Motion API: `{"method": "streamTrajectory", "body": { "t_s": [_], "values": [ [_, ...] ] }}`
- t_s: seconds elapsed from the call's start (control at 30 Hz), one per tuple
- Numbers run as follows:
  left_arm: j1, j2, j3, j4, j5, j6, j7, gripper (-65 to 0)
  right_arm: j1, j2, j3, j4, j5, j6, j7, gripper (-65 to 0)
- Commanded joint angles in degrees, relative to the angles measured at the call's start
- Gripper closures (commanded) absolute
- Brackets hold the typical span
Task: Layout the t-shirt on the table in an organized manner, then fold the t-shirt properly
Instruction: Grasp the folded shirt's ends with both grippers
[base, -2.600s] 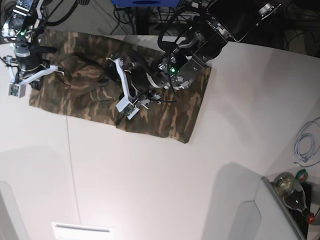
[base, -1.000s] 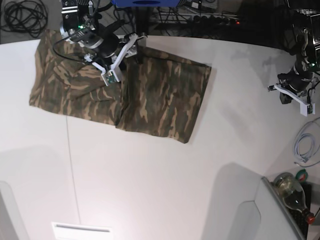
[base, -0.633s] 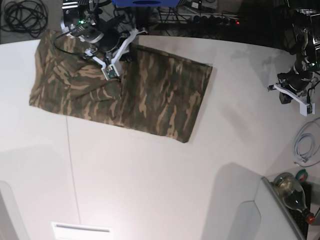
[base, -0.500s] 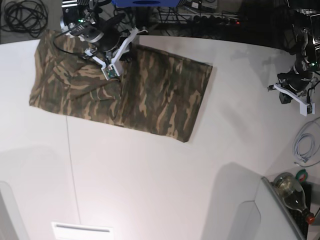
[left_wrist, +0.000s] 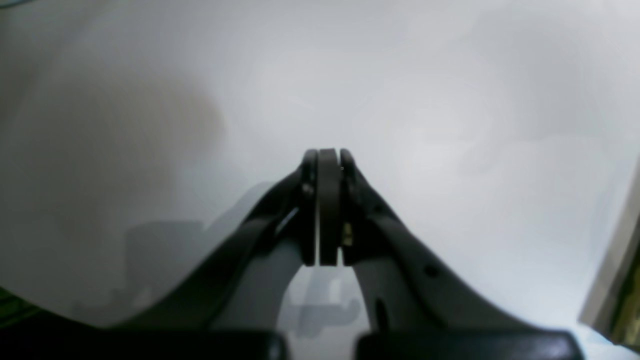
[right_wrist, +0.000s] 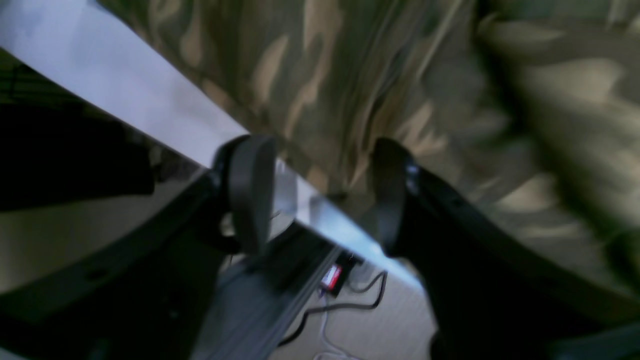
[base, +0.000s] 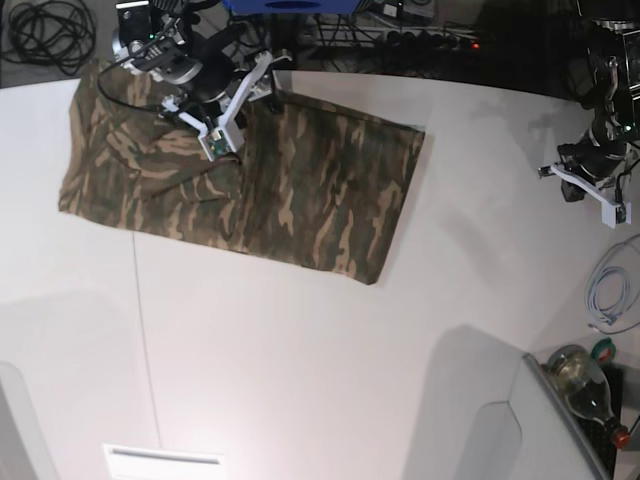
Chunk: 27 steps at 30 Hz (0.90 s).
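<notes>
One white table (base: 300, 350) bears the t-shirt (base: 300, 190); right fingers (right_wrist: 250, 195) released, left fingers (left_wrist: 322, 200) clenched empty.

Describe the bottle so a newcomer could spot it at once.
Start at the white table and follow its near edge to the corner farthest from the t-shirt, on the left arm's side. Just off that corner, below a coiled pale cable, lies the bottle. It is clear glass with a red cap, tilted, unlike anything else nearby.
</notes>
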<state>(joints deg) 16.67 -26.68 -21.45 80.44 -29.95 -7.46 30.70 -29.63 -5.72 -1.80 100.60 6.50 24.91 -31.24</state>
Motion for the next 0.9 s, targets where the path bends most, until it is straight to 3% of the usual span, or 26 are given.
{"method": "streamTrajectory", "body": {
  "t_s": [0.0,0.1,0.23,0.47,0.6,0.87],
  "values": [
    [-0.27,-1.32,-0.57,0.83,0.02,0.04,-1.12,0.0,1.01,-0.22,-0.26,2.13,0.93,0.28,1.31,-31.8],
    [-0.27,-1.41,-0.57,0.83,0.02,0.04,-1.12,0.0,5.06,-0.22,-0.35,1.95,0.93,0.28,1.13,-23.7],
    [-0.27,-1.41,-0.57,0.83,0.02,0.04,-1.2,0.0,13.93,-0.31,-0.35,-5.87,0.93,0.28,0.78,0.0],
    [0.08,-1.32,-0.66,0.74,0.02,0.04,-1.2,0.0,27.21,-0.31,0.09,-20.46,0.93,0.28,0.78,-2.6],
    [0.35,-1.32,-0.66,-0.05,0.02,0.04,-1.2,0.0,28.62,0.22,0.26,-23.72,0.93,0.28,1.31,-2.6],
    [0.26,-1.41,-0.66,-3.65,0.02,0.04,-1.2,0.0,28.53,0.75,8.44,-28.46,0.84,0.54,4.04,-2.6]
  ]
}}
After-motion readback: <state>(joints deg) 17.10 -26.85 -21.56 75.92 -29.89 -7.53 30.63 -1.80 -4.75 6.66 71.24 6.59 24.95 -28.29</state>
